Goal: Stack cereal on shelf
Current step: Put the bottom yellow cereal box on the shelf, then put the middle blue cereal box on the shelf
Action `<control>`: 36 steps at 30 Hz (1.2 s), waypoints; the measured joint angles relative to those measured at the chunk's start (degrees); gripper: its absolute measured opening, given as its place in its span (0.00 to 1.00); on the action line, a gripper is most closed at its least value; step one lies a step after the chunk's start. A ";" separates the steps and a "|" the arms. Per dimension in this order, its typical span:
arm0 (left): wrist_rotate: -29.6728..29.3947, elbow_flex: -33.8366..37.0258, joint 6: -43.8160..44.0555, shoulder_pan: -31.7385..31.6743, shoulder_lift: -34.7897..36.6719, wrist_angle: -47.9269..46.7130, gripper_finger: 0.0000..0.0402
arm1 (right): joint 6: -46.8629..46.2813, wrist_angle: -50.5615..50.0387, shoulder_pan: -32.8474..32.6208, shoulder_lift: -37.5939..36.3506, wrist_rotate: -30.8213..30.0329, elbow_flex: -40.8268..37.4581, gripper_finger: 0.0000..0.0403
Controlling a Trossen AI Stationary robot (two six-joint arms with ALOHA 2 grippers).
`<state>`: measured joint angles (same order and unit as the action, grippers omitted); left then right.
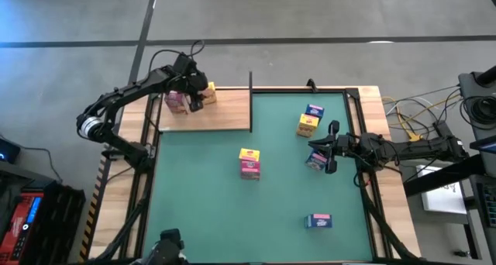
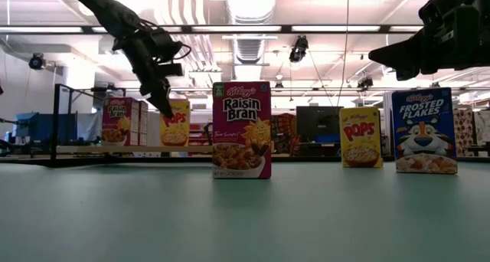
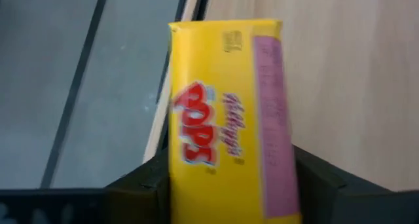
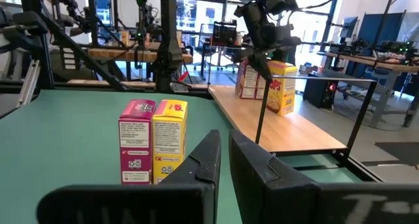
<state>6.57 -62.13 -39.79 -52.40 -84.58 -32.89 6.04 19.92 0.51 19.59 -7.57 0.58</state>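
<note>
A yellow cereal box (image 3: pixel 222 119) stands upright on the light-wood shelf (image 1: pixel 225 114) at the table's far left. It is next to a pink cereal box (image 1: pixel 177 102). My left gripper (image 1: pixel 195 101) reaches down onto the yellow box (image 2: pixel 178 126) from above, one finger on each side of it. My right gripper (image 1: pixel 332 149) hangs shut and empty over the green mat's right side, beside a blue box (image 1: pixel 316 161). My left gripper has the yellow box's upper end (image 3: pixel 196 185) between its two fingers, which lie against two opposite faces with no gap showing. The fingers (image 2: pixel 163 105) slant down from above. The box stands upright with its bottom on the shelf.
A pink and yellow pair of boxes (image 1: pixel 249 163) stands mid-mat. A blue and yellow pair (image 1: pixel 310 119) stands at the far right. A blue box (image 1: pixel 318 221) lies near the front edge. Thin black posts (image 1: pixel 251 102) rise at the shelf's edge.
</note>
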 joint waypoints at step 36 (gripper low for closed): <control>7.60 -14.08 19.66 11.11 3.05 -14.21 0.56 | 0.00 -0.02 0.02 0.00 0.00 0.00 0.06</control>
<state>14.17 -76.21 -20.13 -41.29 -81.53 -47.10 6.04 19.91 0.54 19.59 -7.57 0.57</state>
